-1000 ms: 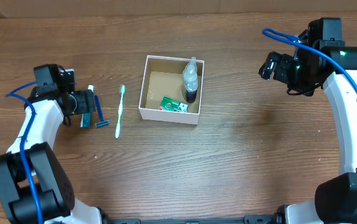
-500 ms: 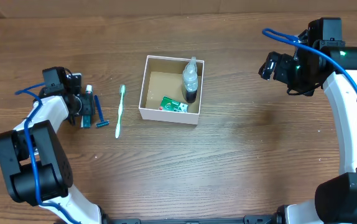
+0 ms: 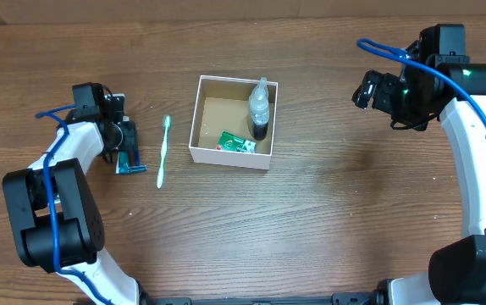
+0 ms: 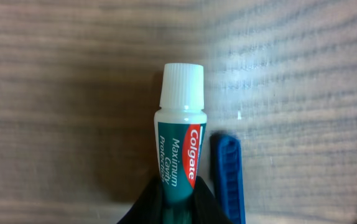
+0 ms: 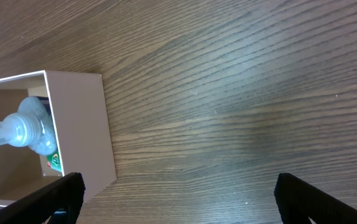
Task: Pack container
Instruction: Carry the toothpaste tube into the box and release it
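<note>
The container (image 3: 226, 158) is a square box with white walls and a brown inside, standing at the table's middle; its wall (image 5: 79, 124) also shows in the right wrist view. In it lie a clear bottle (image 3: 260, 108) and a small green packet (image 3: 236, 142). My left gripper (image 3: 124, 144) is far to the left of it, shut on a teal Colgate toothpaste tube (image 4: 180, 137) that lies on the table with its white cap (image 4: 182, 84) pointing away. My right gripper (image 3: 363, 89) hangs open to the right of the container, nothing between its fingers (image 5: 60, 193).
A blue razor (image 4: 228, 177) lies right beside the tube, its head (image 3: 133, 169) showing just below my left gripper. A green toothbrush (image 3: 163, 151) lies lengthwise between the left gripper and the container. Bare wood spreads under the right gripper.
My left gripper has shifted right and down, and has shut on the toothpaste tube. The right arm has not moved.
</note>
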{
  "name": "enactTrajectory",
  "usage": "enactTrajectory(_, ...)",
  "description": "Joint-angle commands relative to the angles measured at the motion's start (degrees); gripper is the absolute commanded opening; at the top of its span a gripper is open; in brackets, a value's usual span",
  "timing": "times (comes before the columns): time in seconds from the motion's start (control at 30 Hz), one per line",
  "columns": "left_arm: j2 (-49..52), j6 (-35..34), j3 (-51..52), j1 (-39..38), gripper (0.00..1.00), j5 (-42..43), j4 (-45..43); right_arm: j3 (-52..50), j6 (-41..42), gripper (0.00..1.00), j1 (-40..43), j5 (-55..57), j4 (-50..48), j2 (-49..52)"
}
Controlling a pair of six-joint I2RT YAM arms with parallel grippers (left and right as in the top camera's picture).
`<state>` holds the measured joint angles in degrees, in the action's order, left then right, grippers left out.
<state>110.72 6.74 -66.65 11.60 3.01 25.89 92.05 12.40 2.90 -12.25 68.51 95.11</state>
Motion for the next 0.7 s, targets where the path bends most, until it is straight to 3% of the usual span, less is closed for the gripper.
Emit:
enactTrajectory(0.0, -1.9, -1.8, -4.0, -0.4, 0.09, 0.0, 6.8, 0.9, 0.3, 1.00, -0.1, -0.5, -0.3, 0.2)
enactTrajectory(0.3, -8.5, -3.2, -27.8, -7.4, 0.06, 5.8, 30.1, 0.9, 0.3, 1.00, -0.1, -0.5, -0.3, 0.2)
enactTrajectory(0.47, -11.2, -6.0, -33.6, -19.5, 0.09, 6.3, 29.2, 0.9, 0.3, 1.00, -0.1, -0.5, -0.3, 0.2)
enactTrajectory(0.53, -10.0, -7.9, -33.0, -25.4, 0.12, 2.6, 26.5, 0.9, 0.3, 1.00, -0.1, -0.5, -0.3, 0.2)
enactTrajectory(0.67, -5.4, -11.5, -32.4, -30.2, 0.12, -1.1, 23.6, 0.9, 0.3, 1.00, -0.1, -0.5, -0.3, 0.2)
